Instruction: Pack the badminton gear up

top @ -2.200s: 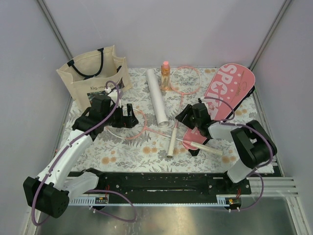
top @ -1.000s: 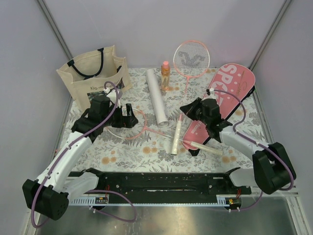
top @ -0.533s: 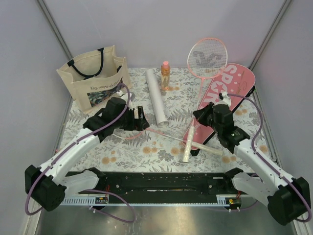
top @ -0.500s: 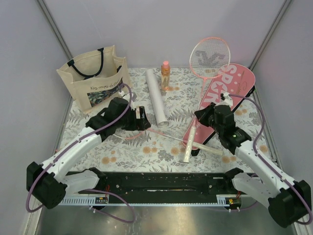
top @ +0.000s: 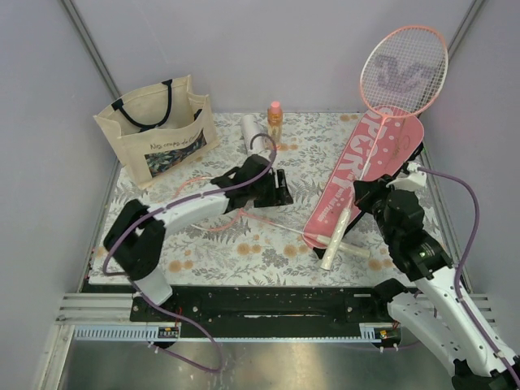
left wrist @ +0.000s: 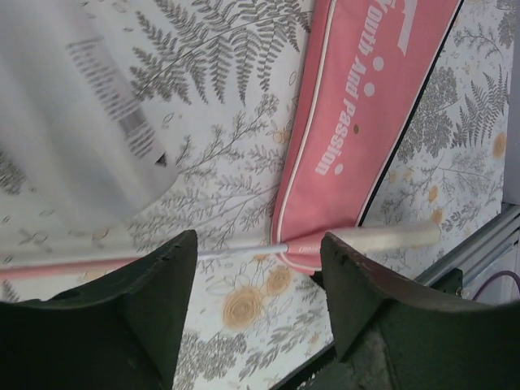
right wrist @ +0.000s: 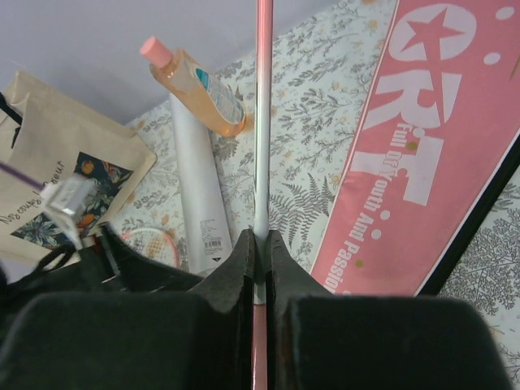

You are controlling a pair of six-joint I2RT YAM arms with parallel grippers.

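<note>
My right gripper [top: 366, 195] [right wrist: 262, 244] is shut on the thin shaft of one pink-framed racket [top: 404, 69] [right wrist: 263, 122]. That racket stands tilted, its head high at the back right and its white handle [top: 335, 244] low. The pink "SPORT" cover [top: 370, 166] [right wrist: 431, 154] [left wrist: 366, 122] lies under it. My left gripper [top: 280, 188] [left wrist: 258, 244] hovers open above the second racket's shaft [left wrist: 236, 253] [top: 272, 223], which lies flat on the table; its handle [left wrist: 382, 237] rests by the cover's near end. The white tube [top: 249, 128] [left wrist: 73, 122] [right wrist: 199, 187] is half hidden by my left arm.
A beige tote bag [top: 154, 130] [right wrist: 57, 171] stands at the back left. An orange bottle with a pink cap [top: 275, 123] [right wrist: 195, 85] stands beside the tube's far end. Grey walls close the table on three sides; a black rail [top: 260, 305] runs along the near edge.
My right arm has swung the gripped racket up and to the right, over the cover. My left arm has reached right, past the tube's near end, and its jaws have narrowed somewhat.
</note>
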